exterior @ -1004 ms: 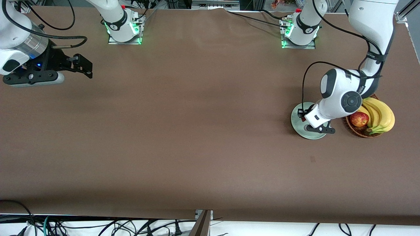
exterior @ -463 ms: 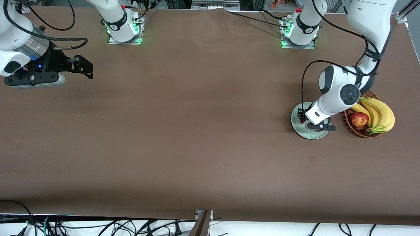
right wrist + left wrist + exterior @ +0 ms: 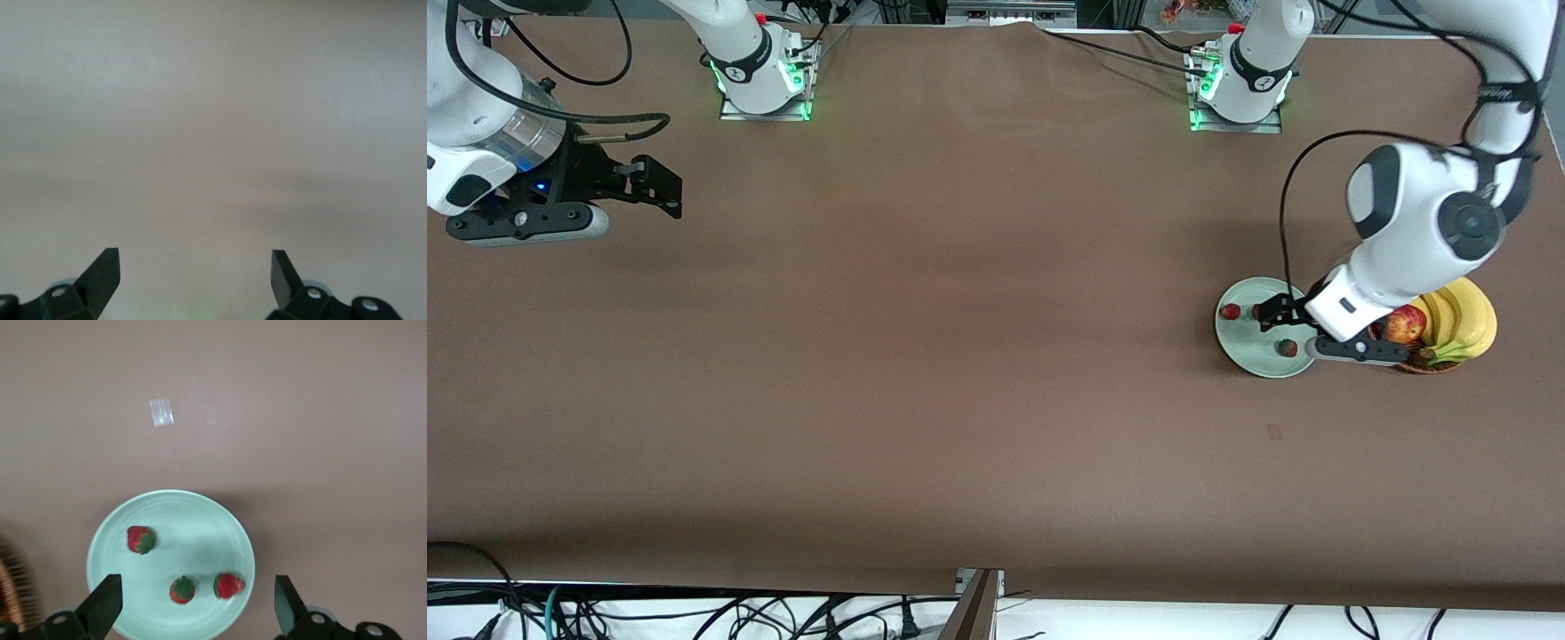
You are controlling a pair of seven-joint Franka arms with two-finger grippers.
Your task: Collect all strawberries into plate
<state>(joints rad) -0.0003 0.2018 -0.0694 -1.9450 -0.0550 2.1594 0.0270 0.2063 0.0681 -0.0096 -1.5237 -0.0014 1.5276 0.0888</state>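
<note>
The pale mint-green plate (image 3: 1249,353) sits near the left arm's end of the table, beside the wicker basket. Three strawberries lie in it: one (image 3: 1230,311) at the rim toward the right arm's end, one (image 3: 1287,348) nearer the front camera, and one (image 3: 1256,311) partly hidden by the gripper. The left wrist view shows the plate (image 3: 193,523) and all three berries (image 3: 141,539) (image 3: 182,589) (image 3: 229,585). My left gripper (image 3: 1270,314) (image 3: 195,608) is open and empty, up over the plate's basket-side part. My right gripper (image 3: 660,185) (image 3: 194,277) is open and empty, waiting over bare table at the right arm's end.
A brown wicker basket (image 3: 1424,364) with bananas (image 3: 1465,318) and a red apple (image 3: 1403,324) stands right beside the plate; its edge shows in the left wrist view (image 3: 9,587). A small pale mark (image 3: 1274,432) (image 3: 161,412) lies on the table nearer the front camera.
My left gripper has lifted out of the plate and shifted toward the basket, uncovering the three strawberries. The right arm has hardly moved.
</note>
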